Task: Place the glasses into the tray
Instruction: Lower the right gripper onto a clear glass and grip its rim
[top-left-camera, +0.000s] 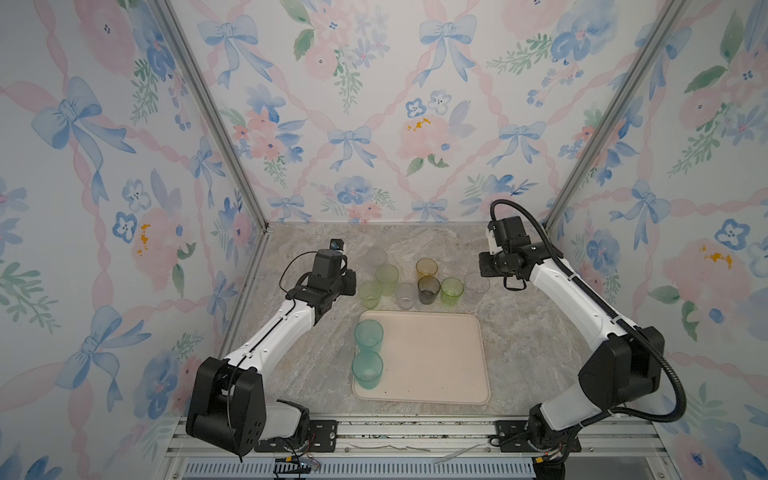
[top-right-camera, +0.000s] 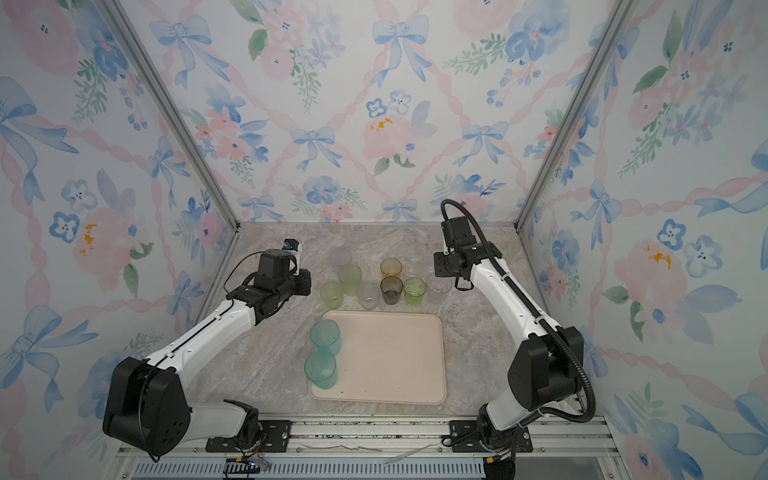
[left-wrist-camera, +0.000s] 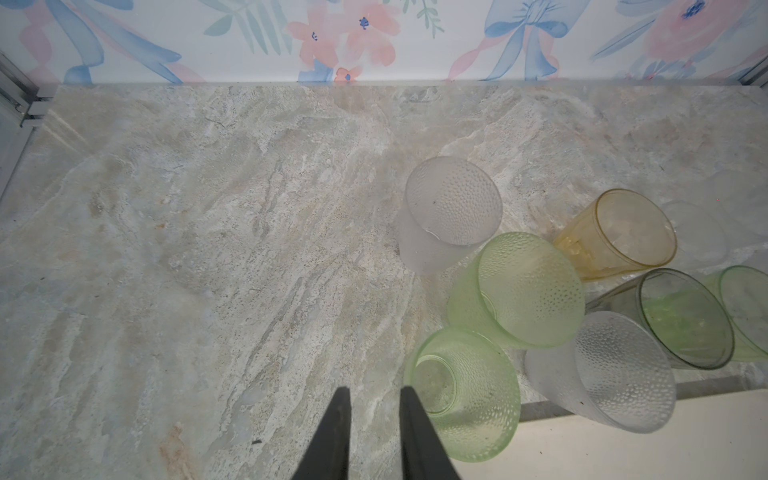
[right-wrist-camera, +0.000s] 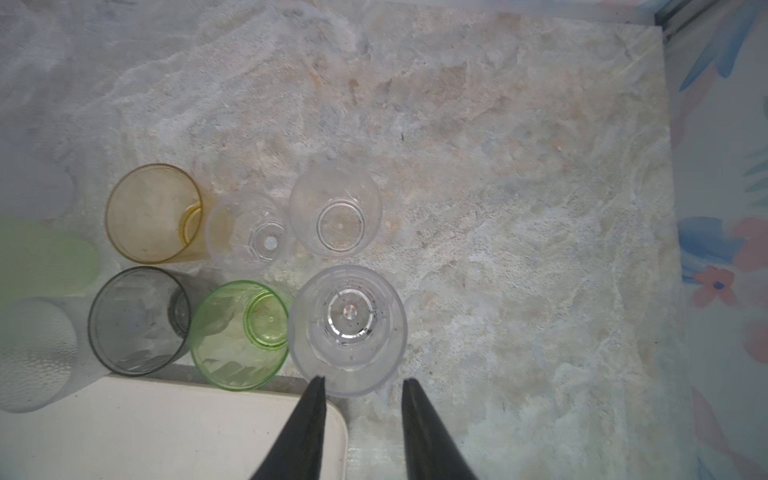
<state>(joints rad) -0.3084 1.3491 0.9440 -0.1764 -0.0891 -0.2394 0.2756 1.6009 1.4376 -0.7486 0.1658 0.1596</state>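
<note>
Behind the tray (top-left-camera: 432, 357), which holds only two teal glasses (top-left-camera: 368, 336), we should bring the right gripper (right-wrist-camera: 361, 380), open and empty, around the nearest clear glass (right-wrist-camera: 347, 328) without bumping the green glass (right-wrist-camera: 239, 334) beside it; the left gripper (left-wrist-camera: 376, 390) hangs open too.

The left hand (left-wrist-camera: 376, 390) and right hand (right-wrist-camera: 363, 380) both point downward, jaws slightly parted, gripping nothing.
</note>
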